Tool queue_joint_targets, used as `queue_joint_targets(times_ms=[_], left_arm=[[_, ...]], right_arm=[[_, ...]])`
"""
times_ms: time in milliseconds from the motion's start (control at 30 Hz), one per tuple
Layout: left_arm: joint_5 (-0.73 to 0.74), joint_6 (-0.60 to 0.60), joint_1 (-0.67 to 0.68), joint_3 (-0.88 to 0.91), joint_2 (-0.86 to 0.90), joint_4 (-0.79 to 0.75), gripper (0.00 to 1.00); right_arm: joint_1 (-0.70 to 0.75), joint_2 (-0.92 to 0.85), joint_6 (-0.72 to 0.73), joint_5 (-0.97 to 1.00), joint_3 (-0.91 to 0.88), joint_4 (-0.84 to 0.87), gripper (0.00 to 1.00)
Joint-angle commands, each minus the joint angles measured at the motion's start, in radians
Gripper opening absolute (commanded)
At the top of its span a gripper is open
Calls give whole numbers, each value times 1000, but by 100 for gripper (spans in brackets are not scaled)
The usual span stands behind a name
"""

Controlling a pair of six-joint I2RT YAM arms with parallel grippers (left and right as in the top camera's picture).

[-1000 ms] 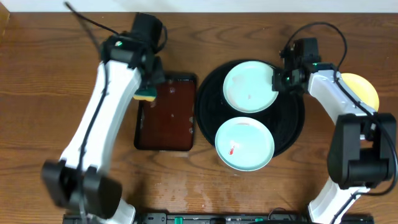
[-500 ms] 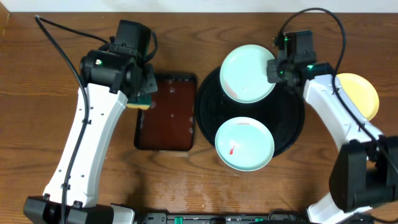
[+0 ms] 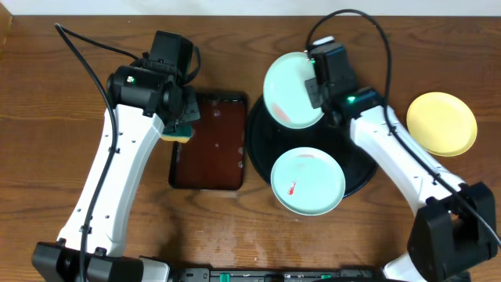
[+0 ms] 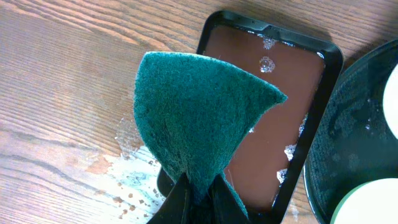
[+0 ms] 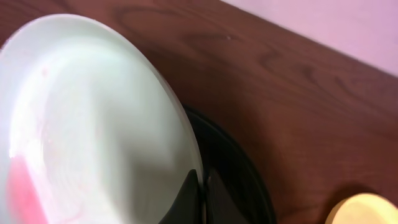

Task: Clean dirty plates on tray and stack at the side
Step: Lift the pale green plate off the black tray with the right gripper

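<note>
Pinching the right rim of the upper mint plate (image 3: 290,90) with the right gripper (image 5: 200,190), jaws pressed together on that thin edge. Lifted and tilted within the last 1 second: flat in the upper half of the black tray (image 3: 368,153) then, now hanging over the tray's upper left rim, carried toward the left arm (image 3: 117,180). Showing in the right wrist view a pink-red smear (image 5: 22,186) on its face, so not yet clean. Left flat in the tray's lower half: the lower mint plate (image 3: 308,182) with a small red smear (image 3: 292,188), unmoved over the same stretch. Parked on the bare table (image 3: 63,94) just right of the tray: the yellow plate (image 3: 442,123), probably the start of the stack. Clamped in the left gripper (image 4: 198,198), closed tight on it: a green scouring sponge (image 4: 199,118), hovering over the left edge of the brown rectangular tray (image 3: 207,157) with its film of bubbly water. Kept near the same spot over that second, though with the arm shifted a little. Reads as the approach to scrubbing: plate and sponge to be brought together next, judging from the poses. Seemingly 1 of 3 plates done, 2 left to wipe. Worth watching the grip: glossy rim, wet surfaces, a tilted plate held by 1 edge only.
</note>
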State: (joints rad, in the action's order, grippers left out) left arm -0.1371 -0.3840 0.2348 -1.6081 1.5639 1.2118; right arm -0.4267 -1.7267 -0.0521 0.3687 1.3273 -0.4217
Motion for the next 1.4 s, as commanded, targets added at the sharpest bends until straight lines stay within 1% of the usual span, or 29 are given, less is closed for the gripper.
queue_joint_targets(times_ms=[0, 100, 167, 267, 367, 433, 633, 767, 867, 967, 1067, 1133, 1200, 1300, 1367], left_arm=[[-10, 13, -4, 2, 3, -1, 7], [-60, 12, -8, 2, 3, -1, 8], [-66, 5, -18, 2, 3, -1, 8], [-62, 0, -38, 3, 3, 0, 8], [-63, -11, -66, 3, 3, 6, 7], [-63, -11, -85, 3, 3, 7, 7], [-60, -22, -152, 3, 3, 14, 8], [-55, -21, -182, 3, 3, 31, 8], [-55, -21, -195, 3, 3, 41, 8], [-58, -33, -214, 3, 3, 43, 8], [-59, -51, -242, 3, 3, 48, 8], [-59, -68, -264, 5, 3, 52, 8], [-58, -74, -284, 10, 3, 52, 8], [-58, -86, -307, 26, 3, 51, 8], [-58, -86, -312, 35, 3, 51, 8]], right_arm=[[-64, 31, -42, 96, 3, 12, 1], [-104, 43, -56, 97, 3, 17, 1], [-130, 55, -48, 89, 3, 18, 1], [-166, 78, 5, 83, 3, 26, 1], [-195, 103, 61, -2, 3, 61, 1], [-208, 103, 67, -38, 3, 85, 1], [-264, 76, 66, -27, 2, 158, 1], [-312, 32, 37, 48, 2, 233, 1], [-355, 0, -20, 132, 2, 293, 1], [-403, -27, -117, 233, 2, 364, 1], [-455, -36, -219, 378, 2, 419, 1], [-486, -36, -294, 475, 2, 465, 1], [-517, -36, -400, 563, 2, 540, 1], [-563, -36, -558, 618, 2, 651, 1], [-591, -36, -628, 622, 2, 691, 1]])
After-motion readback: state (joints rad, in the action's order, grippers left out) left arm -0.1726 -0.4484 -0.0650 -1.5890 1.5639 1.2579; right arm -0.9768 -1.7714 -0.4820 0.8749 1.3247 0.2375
